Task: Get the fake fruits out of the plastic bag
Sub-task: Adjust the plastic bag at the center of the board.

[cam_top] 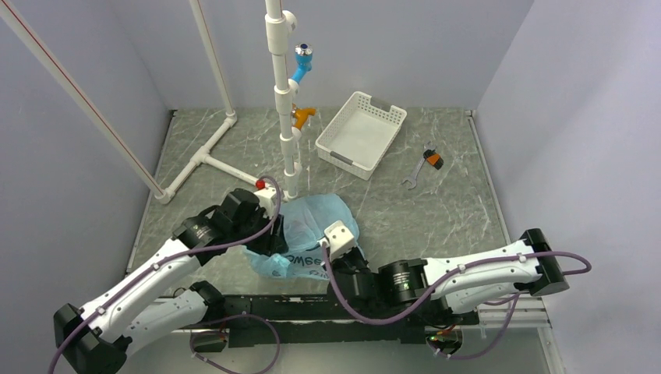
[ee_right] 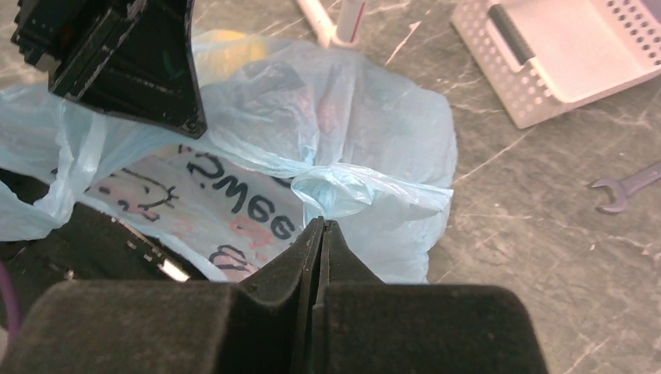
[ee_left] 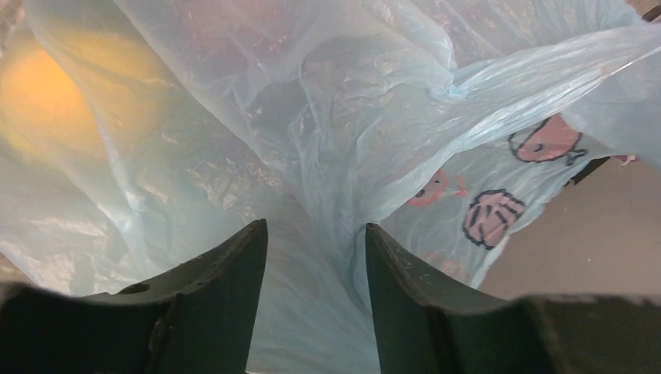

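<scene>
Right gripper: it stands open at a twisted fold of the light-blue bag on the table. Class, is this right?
No. The right gripper is shut, not open: the right wrist view shows its jaws closed on the twisted fold of the light-blue bag on the table.

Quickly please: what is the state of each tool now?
Left tool: open, with film of the plastic bag in its gap.
Right tool: closed, pinching a fold of the plastic bag.

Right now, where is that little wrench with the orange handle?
In the overhead view the wrench lies toward the far right of the table, just right of the white basket, not touching it.
</scene>
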You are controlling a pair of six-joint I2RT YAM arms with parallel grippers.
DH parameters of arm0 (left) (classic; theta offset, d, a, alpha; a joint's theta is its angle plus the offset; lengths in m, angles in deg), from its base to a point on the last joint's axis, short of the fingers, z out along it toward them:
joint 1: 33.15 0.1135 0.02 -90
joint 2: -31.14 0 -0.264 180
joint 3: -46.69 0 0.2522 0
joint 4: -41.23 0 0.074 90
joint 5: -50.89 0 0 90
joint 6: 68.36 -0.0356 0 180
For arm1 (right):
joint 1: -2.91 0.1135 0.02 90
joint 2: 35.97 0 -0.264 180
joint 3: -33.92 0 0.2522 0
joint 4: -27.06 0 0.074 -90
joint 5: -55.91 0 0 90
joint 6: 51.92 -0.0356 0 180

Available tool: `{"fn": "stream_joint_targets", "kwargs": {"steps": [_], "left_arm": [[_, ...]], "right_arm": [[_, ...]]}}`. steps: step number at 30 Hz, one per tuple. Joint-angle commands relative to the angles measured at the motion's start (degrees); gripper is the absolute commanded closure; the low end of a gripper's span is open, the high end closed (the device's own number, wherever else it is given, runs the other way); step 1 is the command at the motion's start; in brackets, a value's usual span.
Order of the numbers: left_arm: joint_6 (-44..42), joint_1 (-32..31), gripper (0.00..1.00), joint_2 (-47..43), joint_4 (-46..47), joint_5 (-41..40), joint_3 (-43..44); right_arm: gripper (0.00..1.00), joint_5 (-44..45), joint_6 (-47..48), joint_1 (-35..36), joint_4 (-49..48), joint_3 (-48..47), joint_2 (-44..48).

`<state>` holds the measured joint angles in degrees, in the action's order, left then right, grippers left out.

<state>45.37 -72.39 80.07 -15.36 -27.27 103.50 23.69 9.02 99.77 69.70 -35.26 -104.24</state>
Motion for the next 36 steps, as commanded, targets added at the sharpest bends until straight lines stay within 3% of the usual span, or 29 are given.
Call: {"fn": "stream_joint_targets", "kwargs": {"steps": [1,4,5,8,14,22,28,36], "left_arm": [[0.1,-0.5,0.41,3.8,2.9,-2.3,3.9],[-0.8,-1.3,0.42,7.4,3.8,-1.5,4.4],[-1.1,-1.7,0.47,8.4,4.0,-1.6,4.5],[-1.9,-2.2,0.77,10.3,3.6,-3.4,6.4],[-1.9,-3.0,1.0,3.0,11.0,-6.3,7.7],[2.4,-2.9,1.0,-13.0,25.5,-7.9,-3.8],[2.8,-2.9,1.0,-18.3,25.5,-11.7,-7.4],[4.5,-2.9,1.0,-19.4,21.3,-13.9,-6.6]], "right_arm": [[1.0,4.4,5.0,-1.6,-3.5,1.0,4.2],[1.0,3.0,7.3,-1.8,-6.6,2.7,6.7],[1.0,2.6,8.0,-1.9,-7.4,3.2,7.2],[1.0,2.0,9.3,-2.2,-8.7,4.1,8.1],[1.0,1.5,7.6,-2.8,-5.6,3.9,7.9],[0.97,2.6,7.5,-5.7,-2.6,4.7,11.1],[1.0,-7.5,8.5,-19.2,-3.9,4.1,14.5],[1.0,-16.3,14.8,-38.9,-6.8,-5.0,6.9]]}}
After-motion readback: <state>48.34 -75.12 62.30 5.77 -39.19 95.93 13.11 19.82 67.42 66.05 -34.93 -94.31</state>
